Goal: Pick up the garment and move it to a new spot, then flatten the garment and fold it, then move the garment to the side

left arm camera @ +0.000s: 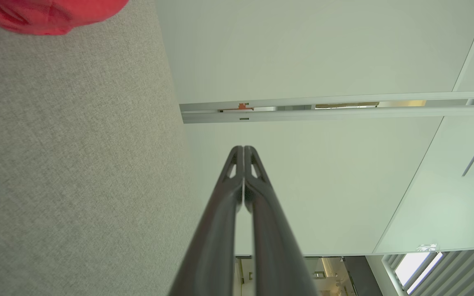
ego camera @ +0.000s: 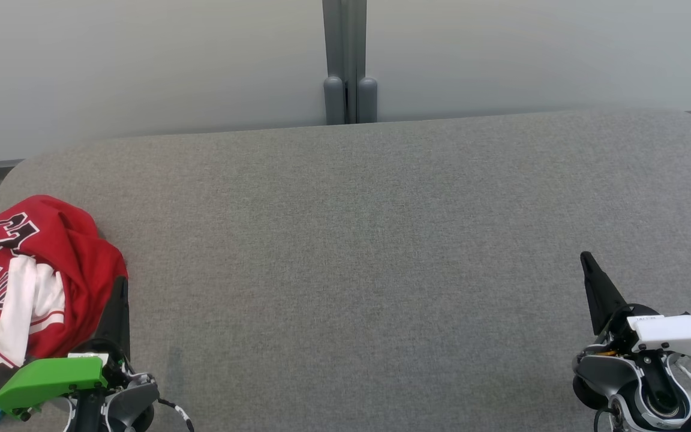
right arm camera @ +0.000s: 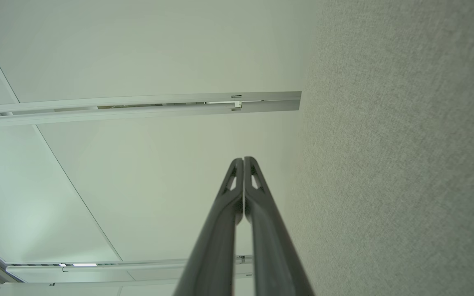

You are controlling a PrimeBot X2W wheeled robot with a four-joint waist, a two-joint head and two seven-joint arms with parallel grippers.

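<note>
The garment (ego camera: 51, 264) is red, lettered in black edged with white, with a white panel carrying thin red stripes. The counter (ego camera: 345, 252) is a flecked mid-grey weave. The left end effector (ego camera: 122, 285) has charcoal-black fingers and a bright green cover (ego camera: 51, 378); the right end effector (ego camera: 587, 261) is equally dark, its cover (ego camera: 678, 335) white. Pale off-white wall panels (ego camera: 141, 72) flank a grey post (ego camera: 345, 60).

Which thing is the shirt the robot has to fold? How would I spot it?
Look at the big grey cushioned surface. At its near left edge, beside the left gripper, lies the garment in a crumpled heap. It is bright red with white patches and black-and-white letters, the only red thing there.
</note>
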